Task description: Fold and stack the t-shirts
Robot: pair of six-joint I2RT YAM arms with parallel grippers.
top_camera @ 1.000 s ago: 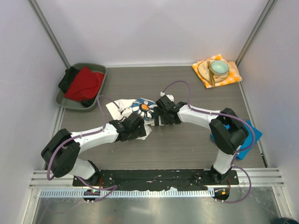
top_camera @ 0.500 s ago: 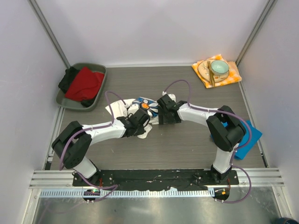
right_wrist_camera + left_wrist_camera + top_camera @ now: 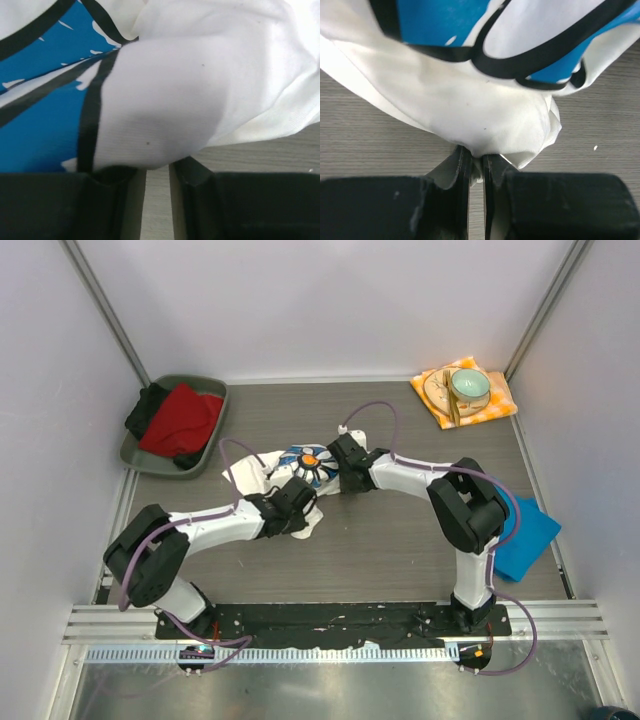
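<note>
Nothing readable in any of the views, no words, brand tags or numbers. Closest thing is the print on the white t-shirt (image 3: 470, 110) just past the tips of the left gripper (image 3: 476, 162), and that's only blue shapes with black outlines, no lettering.

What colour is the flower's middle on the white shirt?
Orange, on the white daisy-print t-shirt; top external view shows it best.

Matt woven cloth t-shirt (image 3: 470, 110) on wood-grain table (image 3: 365, 145).
</note>
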